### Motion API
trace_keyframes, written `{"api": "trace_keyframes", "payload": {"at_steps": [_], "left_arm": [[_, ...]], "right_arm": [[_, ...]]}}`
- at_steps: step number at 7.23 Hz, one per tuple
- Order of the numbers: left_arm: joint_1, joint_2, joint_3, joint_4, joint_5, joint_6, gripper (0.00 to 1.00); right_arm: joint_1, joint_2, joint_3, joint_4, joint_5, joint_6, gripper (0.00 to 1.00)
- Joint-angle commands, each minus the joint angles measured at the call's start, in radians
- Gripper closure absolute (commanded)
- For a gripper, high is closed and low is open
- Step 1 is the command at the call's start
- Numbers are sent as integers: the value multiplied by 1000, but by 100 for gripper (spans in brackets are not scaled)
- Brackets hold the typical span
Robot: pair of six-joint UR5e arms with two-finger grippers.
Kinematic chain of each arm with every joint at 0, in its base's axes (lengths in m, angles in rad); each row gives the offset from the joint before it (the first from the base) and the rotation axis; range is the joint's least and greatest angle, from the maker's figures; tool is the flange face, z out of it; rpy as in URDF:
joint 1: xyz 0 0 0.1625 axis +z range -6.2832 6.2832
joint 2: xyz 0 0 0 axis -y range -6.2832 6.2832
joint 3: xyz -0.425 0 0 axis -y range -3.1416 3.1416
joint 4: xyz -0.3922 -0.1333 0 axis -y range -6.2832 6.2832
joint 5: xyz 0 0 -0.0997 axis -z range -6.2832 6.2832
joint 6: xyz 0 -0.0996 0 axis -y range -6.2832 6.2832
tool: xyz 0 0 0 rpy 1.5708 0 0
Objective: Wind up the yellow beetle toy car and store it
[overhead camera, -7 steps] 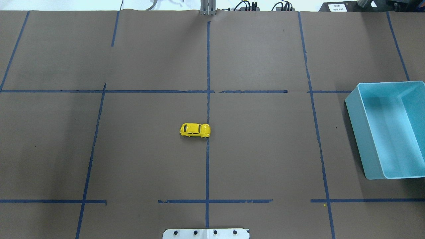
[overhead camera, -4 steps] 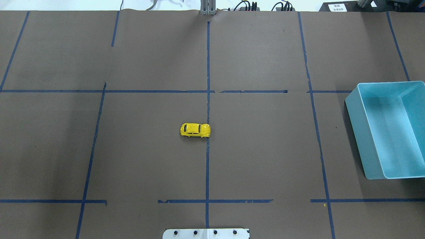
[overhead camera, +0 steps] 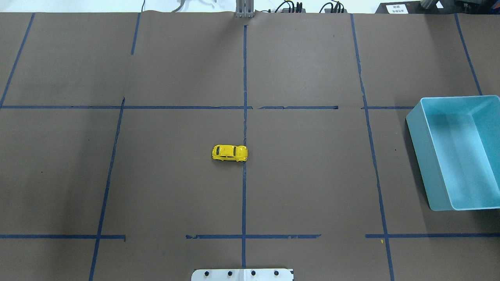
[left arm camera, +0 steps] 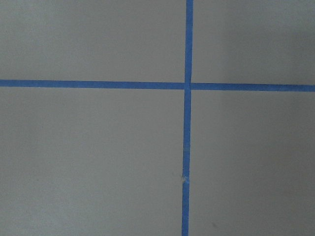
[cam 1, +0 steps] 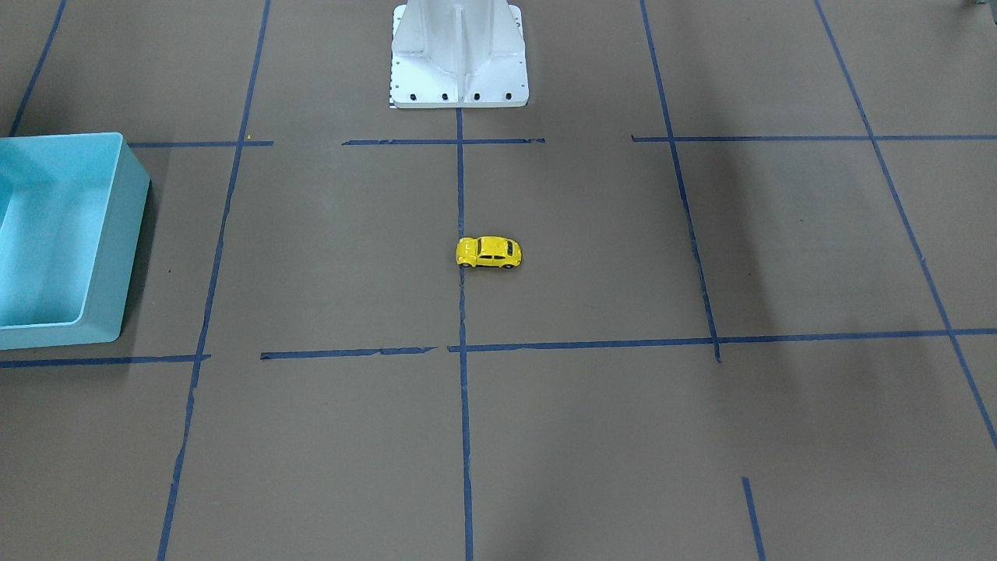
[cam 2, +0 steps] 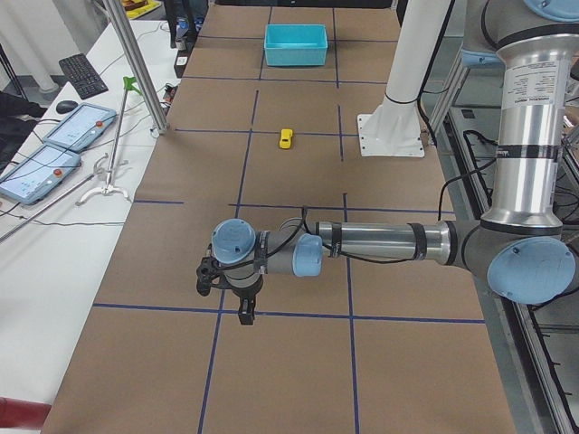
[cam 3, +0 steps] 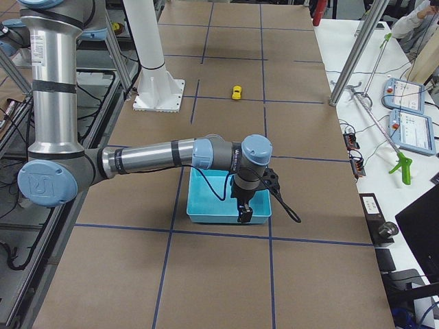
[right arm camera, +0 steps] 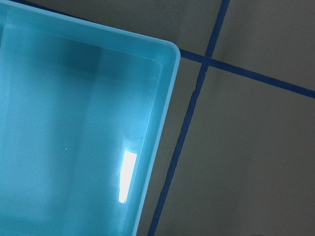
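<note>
The yellow beetle toy car [overhead camera: 229,153] sits on the counter [overhead camera: 312,187]. We cannot tell how far open the left end effector [cam 2: 242,312] is, nor the right end effector [cam 3: 244,215], seemingly above the bin [cam 3: 212,216].

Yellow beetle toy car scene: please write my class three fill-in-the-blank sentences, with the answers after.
The yellow beetle toy car stands on its ____.
The light-blue bin holds ____ toys.
The ____ end effector hangs by the bin.
Answers: wheels; no; right.

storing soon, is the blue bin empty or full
Empty: the blue bin shows only bare floor in overhead and left views; the yellow car sits outside.
</note>
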Motion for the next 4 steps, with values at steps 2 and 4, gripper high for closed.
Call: {"api": "trace_keyframes", "payload": {"at_steps": [2,4], "left_arm": [[2,-6,-3,0,0,0,0],[12,-53,-7,21,0,0,0]], "right_arm": [[0,-1,-1,0,0,0,0],[2,1,2,0,-2,0,0]]}}
